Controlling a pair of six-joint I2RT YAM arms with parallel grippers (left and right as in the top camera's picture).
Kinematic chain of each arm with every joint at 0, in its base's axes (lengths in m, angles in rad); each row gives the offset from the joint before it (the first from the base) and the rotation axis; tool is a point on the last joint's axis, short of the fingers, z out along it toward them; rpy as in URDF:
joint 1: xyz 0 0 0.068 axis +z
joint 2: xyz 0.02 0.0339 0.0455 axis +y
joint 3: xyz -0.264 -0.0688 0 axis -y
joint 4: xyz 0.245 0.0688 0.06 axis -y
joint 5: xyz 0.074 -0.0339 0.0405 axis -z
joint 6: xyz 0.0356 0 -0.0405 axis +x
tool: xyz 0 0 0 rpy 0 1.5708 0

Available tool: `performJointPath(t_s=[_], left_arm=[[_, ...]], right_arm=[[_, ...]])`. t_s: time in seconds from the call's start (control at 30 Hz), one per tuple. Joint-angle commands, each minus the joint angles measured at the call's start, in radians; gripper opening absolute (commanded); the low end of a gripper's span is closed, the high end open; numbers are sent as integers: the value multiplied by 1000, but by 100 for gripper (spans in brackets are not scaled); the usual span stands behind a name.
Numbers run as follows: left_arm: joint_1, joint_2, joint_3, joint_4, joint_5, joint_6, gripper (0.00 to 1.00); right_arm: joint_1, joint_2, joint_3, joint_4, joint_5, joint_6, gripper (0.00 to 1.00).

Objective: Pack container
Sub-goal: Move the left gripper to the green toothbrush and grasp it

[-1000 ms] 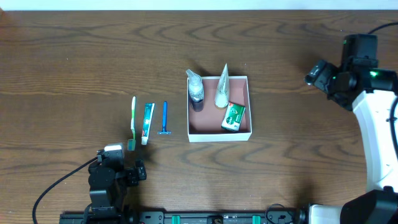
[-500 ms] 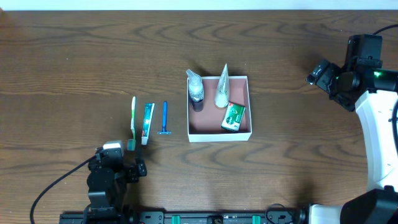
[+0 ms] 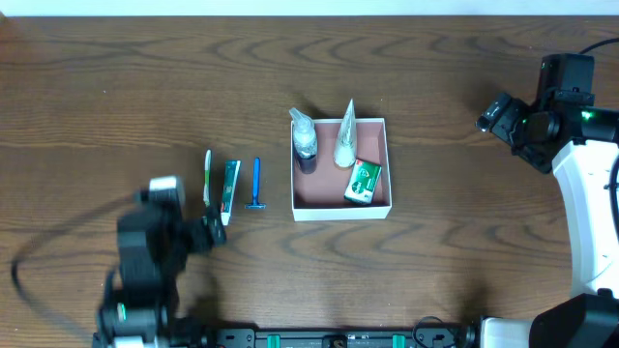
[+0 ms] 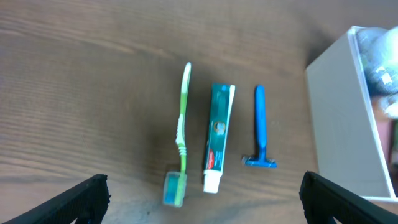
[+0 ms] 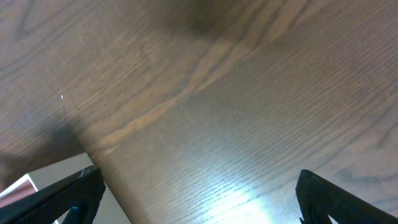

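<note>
With the left pincer (image 4: 203, 190) spread wide, toothbrush (image 4: 182, 124) and adjacent toothpaste tube (image 4: 219, 134) could be grabbed together.

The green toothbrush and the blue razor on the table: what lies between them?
The toothpaste tube lies between the toothbrush and the razor, touching neither; the left wrist view shows it clearly.

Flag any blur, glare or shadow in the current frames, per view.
Overhead: the left arm is smeared by motion blur, while the container and the items around it are sharp. Left wrist: mildly soft overall, with the toothbrush blurriest at its head. Right wrist: bright glare patch on the table, dark shadow near the top edge.
</note>
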Motion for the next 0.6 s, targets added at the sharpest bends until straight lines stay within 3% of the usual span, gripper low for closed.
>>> performJointPath(t_s=[0.0, 0.13, 0.3, 0.57], left_arm=[[5, 280, 179, -44, -1, 144, 98], [5, 591, 351, -108, 11, 160, 98], [13, 835, 385, -87, 10, 161, 98], [66, 939, 384, -52, -35, 161, 98]], right_arm=[[-4, -6, 5, 0, 0, -7, 99], [-4, -6, 5, 0, 0, -7, 99], [-4, -6, 5, 0, 0, -7, 99], [-4, -6, 5, 0, 0, -7, 99]])
